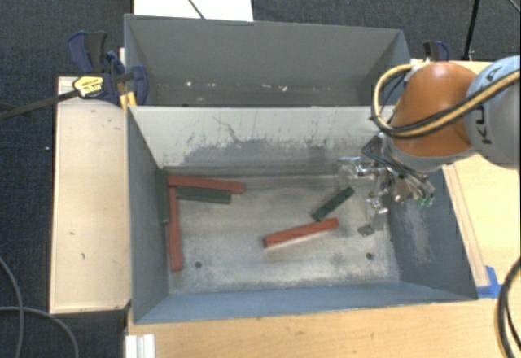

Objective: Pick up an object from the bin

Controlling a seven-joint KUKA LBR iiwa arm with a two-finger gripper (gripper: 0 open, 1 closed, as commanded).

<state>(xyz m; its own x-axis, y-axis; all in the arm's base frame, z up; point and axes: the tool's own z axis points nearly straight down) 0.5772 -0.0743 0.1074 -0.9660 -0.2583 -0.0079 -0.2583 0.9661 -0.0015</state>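
Nearest thing: the dark green short flat bar (334, 203) lies on the floor just left of the claw, apart from it and not held
Long axis: slanted, with the upper end pointing up toward the claw and the lower end dropping away to the claw's left, so the claw meets it end-on rather than side-on
Grip state: the claw (373, 214) hangs low with nothing visible in it; released or clenched, I cannot tell
Coming move, my call: a short slide left from the claw, plus a wrist turn so the grip closes across the bar's narrow width and not along that slant
Next out: the red long flat bar (299, 234) is also left of the claw and a touch lower in view, lying nearly level with its right end near the claw
Risk, as I read it: the two bars lie close together, so a sloppy descent could nudge the red one
Far from the claw: well off to its left sit a red bar (205, 183), a dark green bar (203, 195) tucked just below it, and a second red bar (174, 230) at a right angle to them
Surround: the grey metal bin (431, 259) has its sloping wall rising just right of the claw, with little room on that side
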